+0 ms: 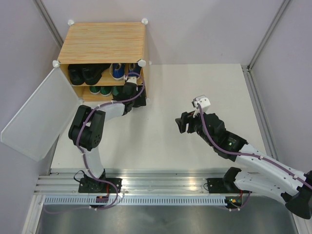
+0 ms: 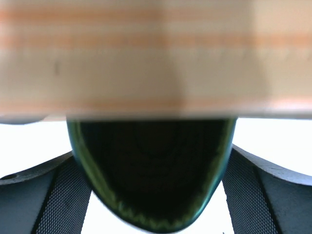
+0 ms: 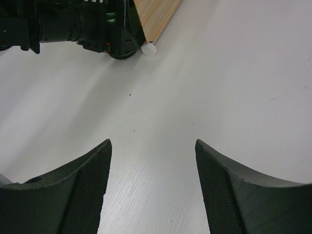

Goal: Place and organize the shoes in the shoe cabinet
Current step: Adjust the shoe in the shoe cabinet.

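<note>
The shoe cabinet [image 1: 105,41] stands at the back left with its frosted door [image 1: 39,114] swung open. Black boots [image 1: 85,73] and blue sneakers [image 1: 118,70] sit on its upper shelf, and green sneakers [image 1: 100,90] on the lower shelf. My left gripper [image 1: 130,87] reaches into the right end of the lower shelf. In the left wrist view the heel of a glossy dark-green loafer [image 2: 151,170] lies between the spread fingers of the left gripper [image 2: 152,152], with slivers of light beside it, under a wooden shelf board [image 2: 146,58]. My right gripper [image 1: 183,122] hovers open and empty over the table [image 3: 153,144].
The white table [image 1: 195,87] is bounded by grey walls at the back and sides. The right wrist view shows the cabinet's bottom corner connector [image 3: 149,48] and the left arm [image 3: 73,24] ahead of it. The open door juts past the table's left edge.
</note>
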Available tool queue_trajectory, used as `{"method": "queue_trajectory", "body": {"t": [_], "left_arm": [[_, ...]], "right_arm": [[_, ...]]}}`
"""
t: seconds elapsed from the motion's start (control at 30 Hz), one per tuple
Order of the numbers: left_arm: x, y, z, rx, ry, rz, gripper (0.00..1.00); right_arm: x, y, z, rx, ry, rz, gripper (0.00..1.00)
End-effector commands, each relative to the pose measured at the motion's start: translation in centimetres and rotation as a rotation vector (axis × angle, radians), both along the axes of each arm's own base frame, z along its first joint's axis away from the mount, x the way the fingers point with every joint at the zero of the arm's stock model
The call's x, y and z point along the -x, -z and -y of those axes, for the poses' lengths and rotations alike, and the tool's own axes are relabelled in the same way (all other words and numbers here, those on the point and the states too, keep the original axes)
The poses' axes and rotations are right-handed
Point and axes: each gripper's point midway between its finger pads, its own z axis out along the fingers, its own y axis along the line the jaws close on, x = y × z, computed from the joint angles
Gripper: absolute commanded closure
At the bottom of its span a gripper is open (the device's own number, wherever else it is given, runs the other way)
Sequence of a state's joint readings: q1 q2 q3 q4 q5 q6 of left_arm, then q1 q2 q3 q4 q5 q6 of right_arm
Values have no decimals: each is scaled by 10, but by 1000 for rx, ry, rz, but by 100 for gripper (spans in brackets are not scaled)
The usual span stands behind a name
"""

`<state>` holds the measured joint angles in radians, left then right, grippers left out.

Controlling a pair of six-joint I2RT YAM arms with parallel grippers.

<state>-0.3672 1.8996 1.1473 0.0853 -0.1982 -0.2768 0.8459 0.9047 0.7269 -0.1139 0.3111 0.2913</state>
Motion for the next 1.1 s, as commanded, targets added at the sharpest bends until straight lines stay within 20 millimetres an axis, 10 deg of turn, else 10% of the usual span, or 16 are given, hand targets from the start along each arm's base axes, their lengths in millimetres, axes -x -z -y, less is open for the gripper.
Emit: {"method": "queue_trajectory", "body": {"t": [0.0, 0.4, 0.67, 0.93, 1.07], "left_arm": [[-3, -28, 10, 70, 15, 84, 0], [56, -33, -1, 204, -39, 52, 3], [106, -21, -2, 325, -15, 53, 72], [72, -29, 3, 297, -26, 99, 87], [18, -47, 9, 292, -43, 162, 87]], "right_arm": [[-2, -16, -3, -34, -9, 40, 27], [6, -23, -4, -68, -44, 48, 27], [8, -21, -7, -76, -60, 39, 27], [4, -14, -9, -54, -53, 25, 27], [2, -11, -8, -40, -43, 23, 27]]}}
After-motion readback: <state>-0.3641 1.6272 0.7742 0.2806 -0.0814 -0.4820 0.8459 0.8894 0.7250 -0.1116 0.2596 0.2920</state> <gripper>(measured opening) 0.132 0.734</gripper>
